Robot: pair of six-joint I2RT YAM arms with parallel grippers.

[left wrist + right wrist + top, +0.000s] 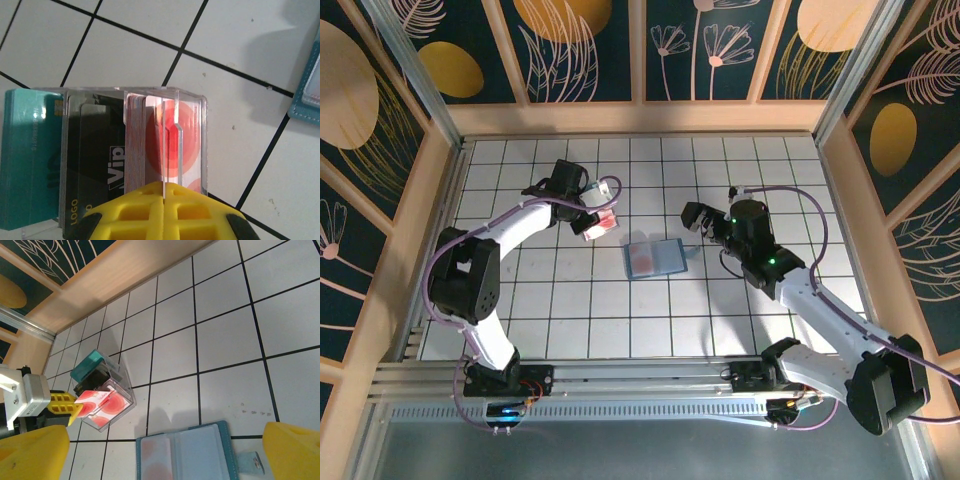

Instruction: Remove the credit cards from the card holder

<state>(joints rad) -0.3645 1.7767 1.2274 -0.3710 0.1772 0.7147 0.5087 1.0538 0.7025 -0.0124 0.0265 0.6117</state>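
A white tiled table [770, 160] with wooden walls is seen from above, with two robot arms reaching in from the near edge.

The wallet [655, 258] lies open and flat near the middle of the table, its pale blue-grey inside facing up. Its left half shows a reddish tint under the clear pocket, and the right half looks plain. A small tab [250, 462] with a snap sticks out from the wallet's right edge.

To the left of the wallet and a little farther back, not touching it, stands a clear plastic box [100, 93] with upright dividers. In the left wrist view it holds a stack of teal cards [30, 155] at one end. Black cards [95, 165] sit beside them, followed by a pack of red-pink cards [136, 145].

The left gripper [164, 192] is at the box. Its yellow fingers are pressed almost together, pinching a thin sheet seen edge-on. In the right wrist view that sheet is a single red-pink card [95, 399] with round red spots, held tilted over the red-pink end of the box. It is not possible to tell whether the card's lower edge sits inside a slot.

The right gripper [166, 432] hovers just to the right of the wallet, near its far edge. Its fingers are spread wide with nothing between them.
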